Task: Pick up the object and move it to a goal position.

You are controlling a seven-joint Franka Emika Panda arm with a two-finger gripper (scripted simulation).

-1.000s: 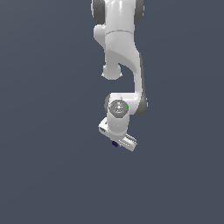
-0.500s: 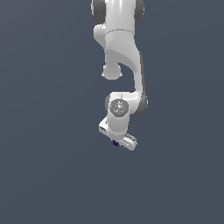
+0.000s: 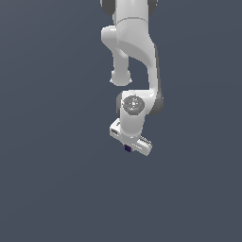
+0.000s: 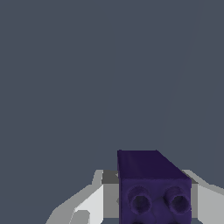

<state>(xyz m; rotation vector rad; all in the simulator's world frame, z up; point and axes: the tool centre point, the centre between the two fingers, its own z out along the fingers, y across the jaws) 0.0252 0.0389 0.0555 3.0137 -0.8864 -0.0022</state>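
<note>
The object is a small dark purple block (image 4: 151,186) with two round holes on its near face. In the wrist view it sits between my two white fingers (image 4: 92,201), which press against its sides. In the exterior view only a small purple bit (image 3: 127,149) shows under the white gripper (image 3: 128,146), which hangs from the arm pointing down. The gripper is shut on the block. Whether the block touches the grey floor cannot be told.
The flat dark grey floor (image 3: 56,189) fills both views. The white arm (image 3: 134,56) comes down from the top of the exterior view. No goal marker shows.
</note>
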